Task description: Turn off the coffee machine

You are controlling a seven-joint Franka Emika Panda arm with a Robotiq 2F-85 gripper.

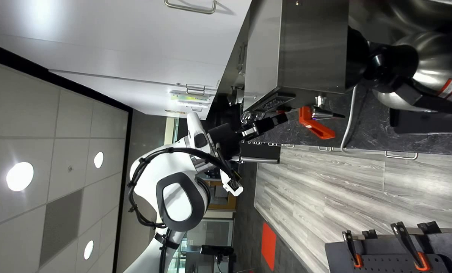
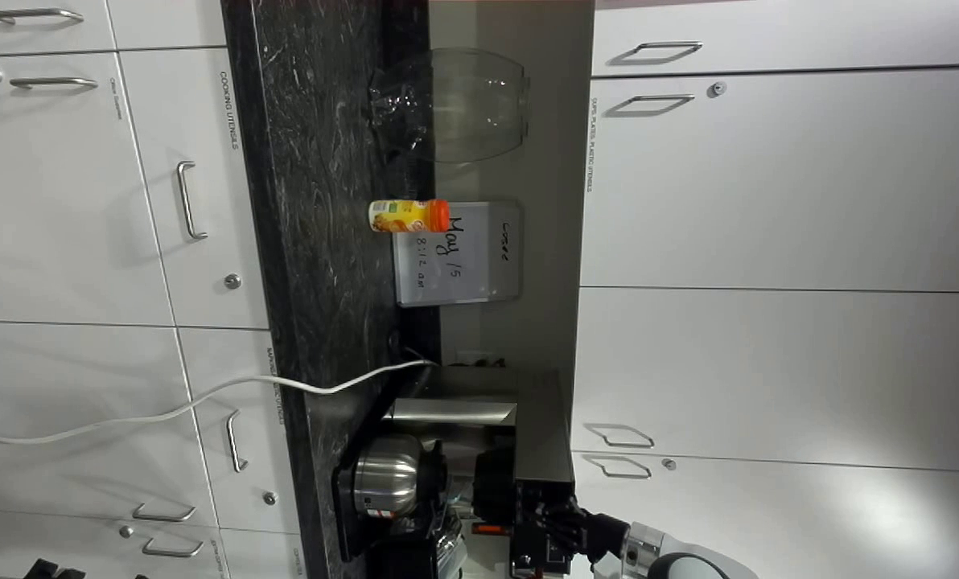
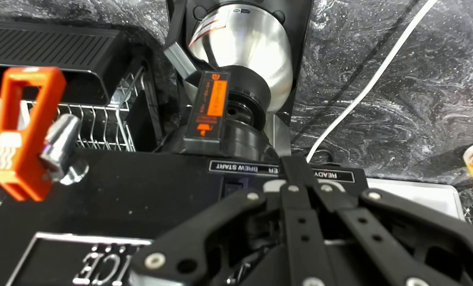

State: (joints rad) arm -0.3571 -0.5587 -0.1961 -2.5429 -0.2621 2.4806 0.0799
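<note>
Both fingers of the gripper (image 3: 300,170) are brought together at the tips, making one blunt black point, with nothing seen between them. This point stands, near the middle of the wrist view, over the front of the coffee machine (image 3: 149,186), whose dark face fills the lower left and centre of the frame; whether the tip touches it cannot be told. The tip covers part of the panel between the "BREW START" label (image 3: 242,167) and the "READY" label (image 3: 333,174). The step in hand is probably to press the power switch, which may be hidden behind the fingers. To do it well, the robot should push straight and gently, only until the switch tips over, then withdraw by the same line. Sliding toward the left of the frame would be risky, because the dark switch (image 3: 233,186) below the "BREW START" label is near and could be pressed by mistake. Farther out, the orange lever (image 3: 29,143) at left and the steel pot (image 3: 246,47) at top centre should be left with free room.
</note>
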